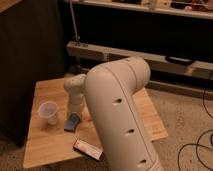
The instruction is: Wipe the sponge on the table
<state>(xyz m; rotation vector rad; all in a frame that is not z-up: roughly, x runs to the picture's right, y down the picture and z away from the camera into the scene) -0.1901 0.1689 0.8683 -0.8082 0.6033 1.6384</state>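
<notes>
The light-blue sponge [71,121] lies on the wooden table [45,150], left of centre. My gripper [76,114] reaches down from the white wrist right onto the sponge's upper right end and is partly open. The thick white arm link fills the foreground and hides the right-hand middle of the table.
A clear plastic cup [48,111] stands just left of the sponge. A flat dark-and-white box [88,149] lies near the table's front edge. A dark cabinet stands to the left, a metal rail runs behind the table, and cables lie on the floor at right.
</notes>
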